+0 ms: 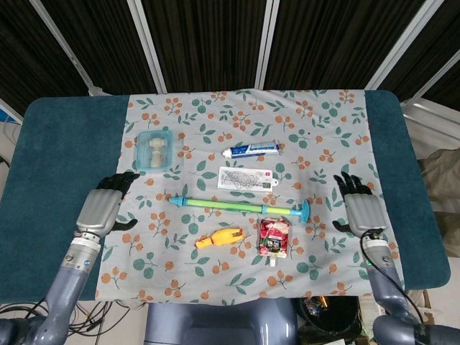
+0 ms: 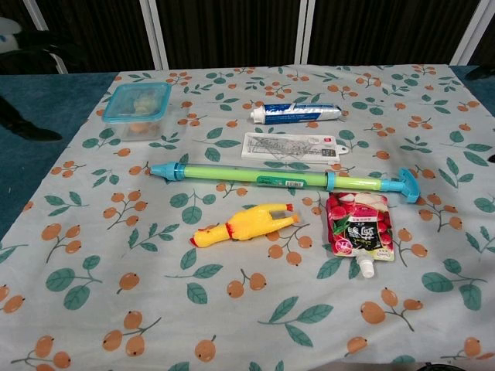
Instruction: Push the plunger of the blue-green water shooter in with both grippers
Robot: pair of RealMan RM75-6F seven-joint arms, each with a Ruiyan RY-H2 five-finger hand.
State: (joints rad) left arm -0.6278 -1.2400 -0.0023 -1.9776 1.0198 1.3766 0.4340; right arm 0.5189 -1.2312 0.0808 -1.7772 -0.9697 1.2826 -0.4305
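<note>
The blue-green water shooter (image 1: 230,205) (image 2: 255,177) lies flat on the floral cloth, nozzle to the left. Its T-shaped plunger handle (image 1: 305,210) (image 2: 407,188) is at the right, with a short stretch of rod showing outside the barrel. My left hand (image 1: 100,208) hovers open at the cloth's left edge, well away from the nozzle. My right hand (image 1: 361,208) is open too, with fingers spread, to the right of the handle and not touching it. In the chest view the dark thumb and blurred fingers of the left hand show at the far left.
A toothpaste tube (image 1: 251,149) and a white packet (image 1: 246,178) lie just behind the shooter. A blue lidded box (image 1: 154,149) sits at the back left. A yellow rubber chicken (image 1: 219,238) and a red pouch (image 1: 274,237) lie just in front of it.
</note>
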